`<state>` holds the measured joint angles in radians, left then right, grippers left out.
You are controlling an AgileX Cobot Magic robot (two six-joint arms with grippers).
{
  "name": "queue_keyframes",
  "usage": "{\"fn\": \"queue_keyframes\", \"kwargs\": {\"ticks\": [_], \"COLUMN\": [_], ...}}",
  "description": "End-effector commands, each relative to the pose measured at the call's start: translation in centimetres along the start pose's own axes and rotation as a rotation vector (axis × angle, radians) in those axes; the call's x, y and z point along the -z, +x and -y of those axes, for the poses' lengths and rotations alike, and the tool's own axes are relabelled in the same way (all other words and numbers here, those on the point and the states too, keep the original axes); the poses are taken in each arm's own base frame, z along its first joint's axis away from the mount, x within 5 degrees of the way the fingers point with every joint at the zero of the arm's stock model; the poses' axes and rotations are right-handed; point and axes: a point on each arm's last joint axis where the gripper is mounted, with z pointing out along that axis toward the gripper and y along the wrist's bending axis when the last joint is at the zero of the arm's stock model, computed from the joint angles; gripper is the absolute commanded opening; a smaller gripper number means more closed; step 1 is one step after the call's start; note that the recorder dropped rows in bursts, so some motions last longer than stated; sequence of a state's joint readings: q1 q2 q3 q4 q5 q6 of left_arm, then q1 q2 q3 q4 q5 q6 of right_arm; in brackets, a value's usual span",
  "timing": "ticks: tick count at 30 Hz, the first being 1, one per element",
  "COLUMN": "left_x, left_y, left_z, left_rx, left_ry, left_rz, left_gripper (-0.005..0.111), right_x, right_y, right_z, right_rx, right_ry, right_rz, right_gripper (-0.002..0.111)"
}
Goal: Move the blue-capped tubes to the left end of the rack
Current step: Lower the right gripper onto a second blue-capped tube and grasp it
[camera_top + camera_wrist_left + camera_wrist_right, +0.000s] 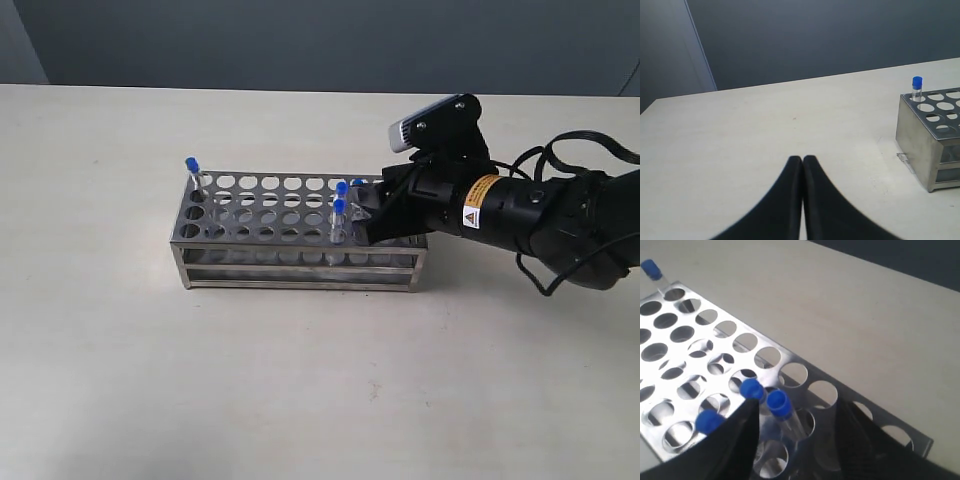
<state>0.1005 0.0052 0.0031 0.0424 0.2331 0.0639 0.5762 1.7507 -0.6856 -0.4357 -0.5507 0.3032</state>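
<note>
1. The right gripper hangs over the right end of the rack with its jaws spread. Three blue-capped tubes stand upright there, one of them between the jaws.
2. The fourth tube stands at the rack's left end, in the far corner.
3. The left gripper, jaws pressed together and empty, hovers over the counter. The right arm is nearer.

Desk: pale cream, matte, plain top. The rack stands directly on it, approx mid-desk in the ext. view, flat on its base frame w/ all lower rails touching the surface, long side running left-right. It throws a soft shadow on the desk along its front. Small dark mark on the surface in front of the rack's right end, well apart from it.
</note>
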Motion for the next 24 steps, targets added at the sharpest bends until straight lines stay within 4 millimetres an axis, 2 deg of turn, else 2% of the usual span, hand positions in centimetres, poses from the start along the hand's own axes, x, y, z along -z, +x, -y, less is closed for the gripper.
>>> {"fn": "queue_keyframes", "kwargs": {"ticks": [1, 10, 15, 24], "left_x": [0.1, 0.1, 0.1, 0.1], "left_y": [-0.1, -0.1, -0.1, -0.1], "left_z": [0.0, 0.0, 0.0, 0.0], "left_rx": [-0.002, -0.002, -0.002, -0.002], "left_ry": [0.003, 0.003, 0.003, 0.003], "left_rz": [0.010, 0.010, 0.010, 0.010], "left_gripper": [0.001, 0.001, 0.001, 0.001], "right_x": [-0.2, -1.6, -1.7, -1.7], "right_y": [0.1, 1.7, 1.8, 1.6], "right_z": [0.1, 0.3, 0.4, 0.3], "right_rx": [0.000, -0.040, -0.048, -0.040], "right_ry": [-0.010, -0.012, -0.004, -0.007], "right_rz": [0.042, 0.027, 0.045, 0.061], "right_gripper": [0.046, 0.046, 0.044, 0.007]}}
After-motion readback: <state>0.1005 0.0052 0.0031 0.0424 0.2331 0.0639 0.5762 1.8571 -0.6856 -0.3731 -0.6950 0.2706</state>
